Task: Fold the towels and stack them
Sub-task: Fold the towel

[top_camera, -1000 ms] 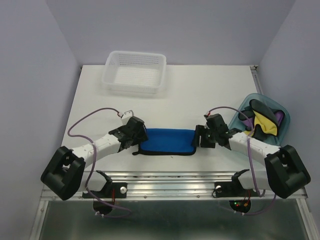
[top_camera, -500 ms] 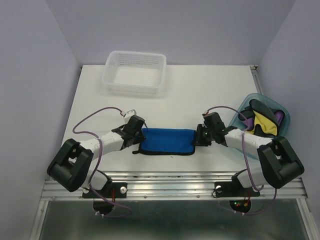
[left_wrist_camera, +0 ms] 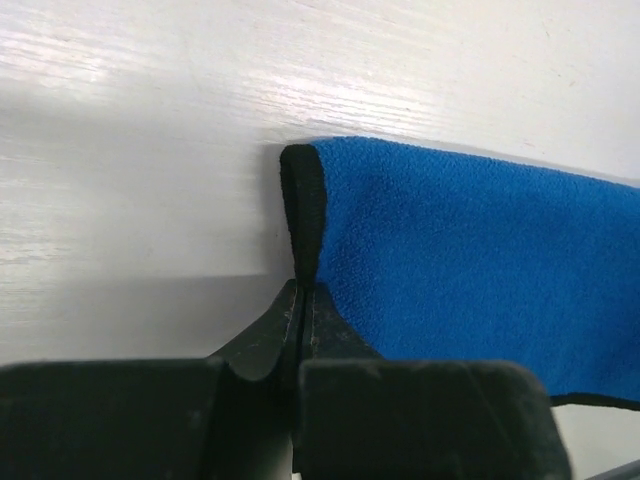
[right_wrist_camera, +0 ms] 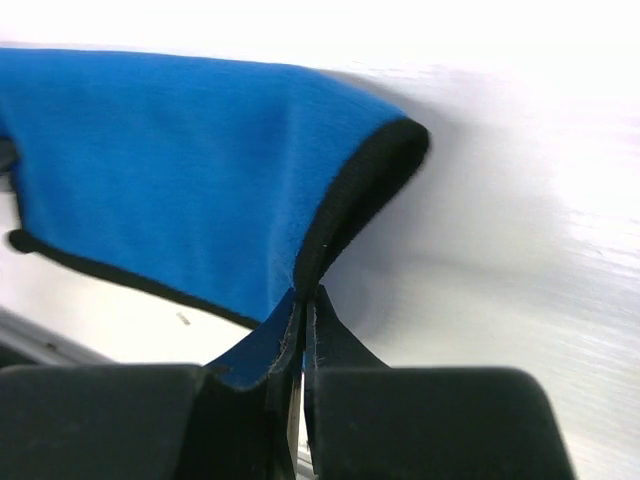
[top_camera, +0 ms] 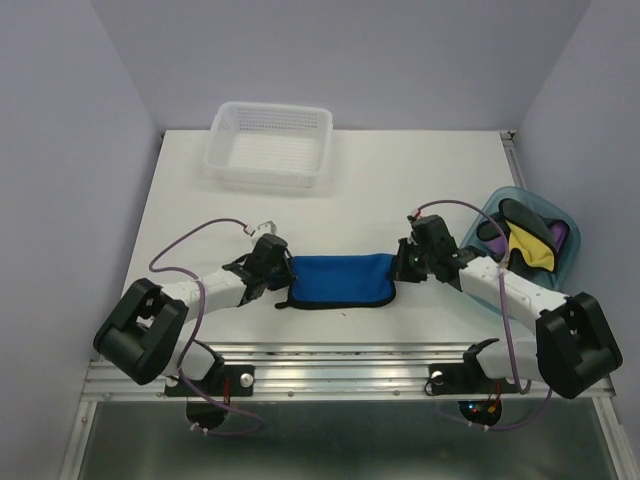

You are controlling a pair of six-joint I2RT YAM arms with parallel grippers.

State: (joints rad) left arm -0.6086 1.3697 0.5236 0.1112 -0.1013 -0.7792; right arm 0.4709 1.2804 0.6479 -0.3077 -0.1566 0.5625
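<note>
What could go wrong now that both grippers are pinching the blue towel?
1. The left gripper and right gripper each pinch only the thin black edge of the blue towel, so an end might slip out when lifted.
2. If one arm moves faster, the fold could come out crooked.
3. The towel lies near the front of the table, so a dropped end might hang over.

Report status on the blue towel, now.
Left gripper shut on blue towel, left end. Right gripper shut on right end. Basket, tub well clear.
</note>
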